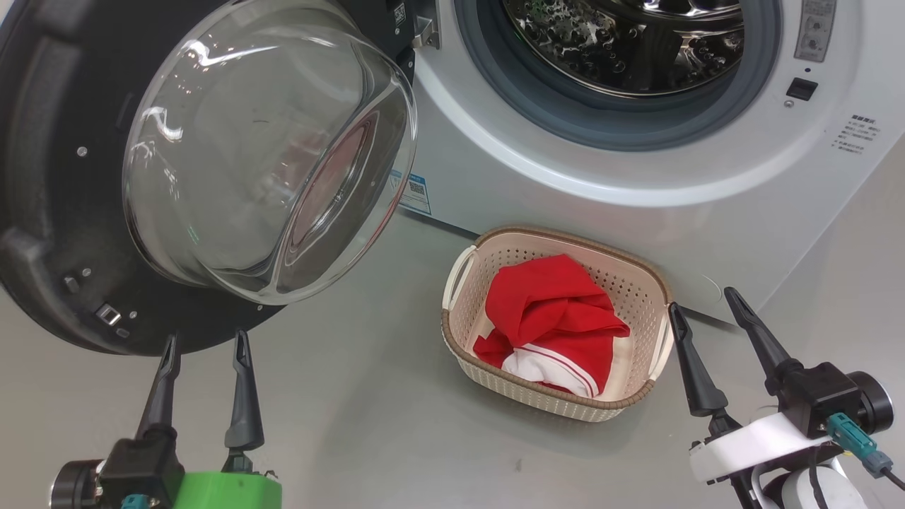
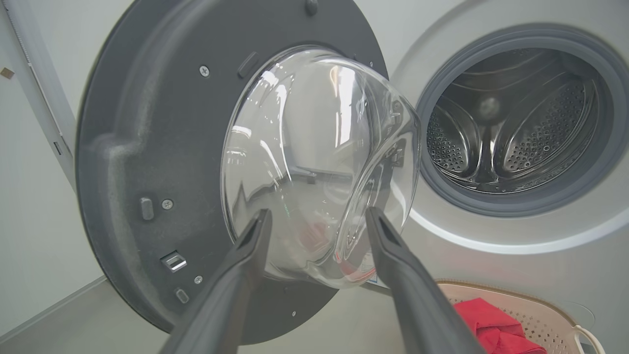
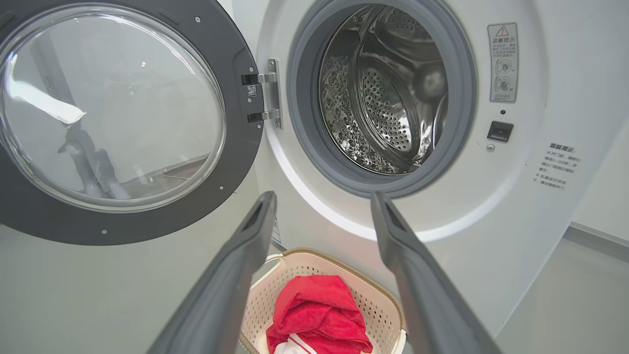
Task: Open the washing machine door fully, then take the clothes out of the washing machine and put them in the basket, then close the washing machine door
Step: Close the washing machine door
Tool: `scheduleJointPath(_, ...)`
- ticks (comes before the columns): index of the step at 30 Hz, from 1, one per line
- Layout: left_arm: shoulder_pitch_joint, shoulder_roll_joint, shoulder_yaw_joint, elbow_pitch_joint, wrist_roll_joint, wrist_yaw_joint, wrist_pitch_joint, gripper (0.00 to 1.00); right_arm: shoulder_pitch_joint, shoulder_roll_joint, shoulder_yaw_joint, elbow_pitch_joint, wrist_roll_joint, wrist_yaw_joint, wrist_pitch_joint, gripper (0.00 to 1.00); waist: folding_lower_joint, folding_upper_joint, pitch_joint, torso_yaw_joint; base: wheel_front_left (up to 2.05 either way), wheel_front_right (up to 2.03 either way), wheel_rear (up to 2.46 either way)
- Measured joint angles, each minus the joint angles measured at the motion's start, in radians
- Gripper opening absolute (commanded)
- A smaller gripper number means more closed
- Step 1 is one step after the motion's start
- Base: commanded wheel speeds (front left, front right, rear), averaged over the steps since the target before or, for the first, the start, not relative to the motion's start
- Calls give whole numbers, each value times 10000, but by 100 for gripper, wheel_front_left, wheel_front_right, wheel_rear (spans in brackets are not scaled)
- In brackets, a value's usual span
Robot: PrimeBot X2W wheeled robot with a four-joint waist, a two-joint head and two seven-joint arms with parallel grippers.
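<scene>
The white washing machine point(image 1: 565, 184) stands with its round black door point(image 1: 42, 212) swung wide to the left, glass bowl point(image 1: 261, 148) bulging toward me. Its steel drum point(image 3: 388, 93) shows no clothes inside. Red clothes with white trim point(image 1: 555, 318) lie in the cream basket point(image 1: 463, 332) on the floor before the machine. My left gripper point(image 1: 205, 350) is open and empty, just below the door's lower edge. My right gripper point(image 1: 700, 307) is open and empty, right beside the basket's right end. In the left wrist view the door point(image 2: 147, 147) is close ahead.
Grey floor point(image 1: 368, 403) stretches between my two grippers and in front of the basket. A latch socket point(image 1: 801, 88) and warning labels point(image 3: 502, 61) sit on the machine's right face. A pale wall point(image 2: 29, 196) lies left of the door.
</scene>
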Motion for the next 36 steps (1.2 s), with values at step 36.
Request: scheduleJointPath(36, -2824, -59, 2290, -5728, -8195, 4, -92, 0, 30, -113, -159, -364, 2, -19, 165, 100, 0, 0, 260, -135, 0, 0, 0)
